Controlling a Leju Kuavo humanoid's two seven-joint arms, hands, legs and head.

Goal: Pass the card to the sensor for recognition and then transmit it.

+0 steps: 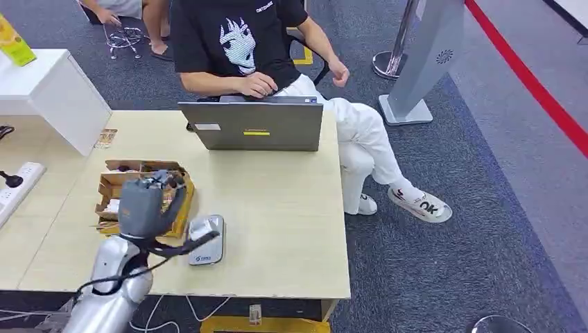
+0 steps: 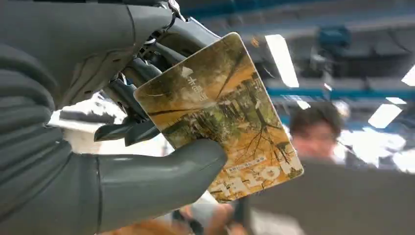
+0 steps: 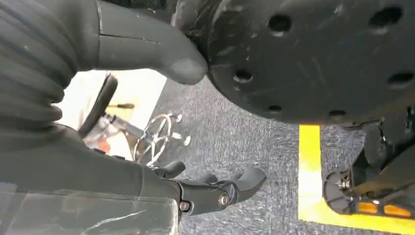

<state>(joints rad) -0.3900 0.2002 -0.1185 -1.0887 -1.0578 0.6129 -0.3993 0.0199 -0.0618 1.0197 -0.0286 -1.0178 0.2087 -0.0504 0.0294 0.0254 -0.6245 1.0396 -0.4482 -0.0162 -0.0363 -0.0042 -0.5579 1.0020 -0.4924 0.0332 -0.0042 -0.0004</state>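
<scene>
Left hand [image 1: 147, 201], lower left of frame, grips the card [image 2: 220, 117] between thumb and fingers; the sensor [image 1: 206, 239] lies just right of it on the bench [image 1: 277, 208]. Right hand [image 3: 215, 188] hangs empty, fingers loosely spread.

Box [image 1: 142, 182] left of sensor [image 1: 206, 240] – laptop [image 1: 253, 125] behind, on table [image 1: 277, 222].

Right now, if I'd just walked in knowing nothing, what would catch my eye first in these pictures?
Probably the left hand raised over the near-left part of the wooden table, its thumb and fingers pinching a card printed with an autumn scene. Just beside it on the table lies a small grey card sensor. Across the table a person in a black T-shirt sits working at an open laptop.
</scene>
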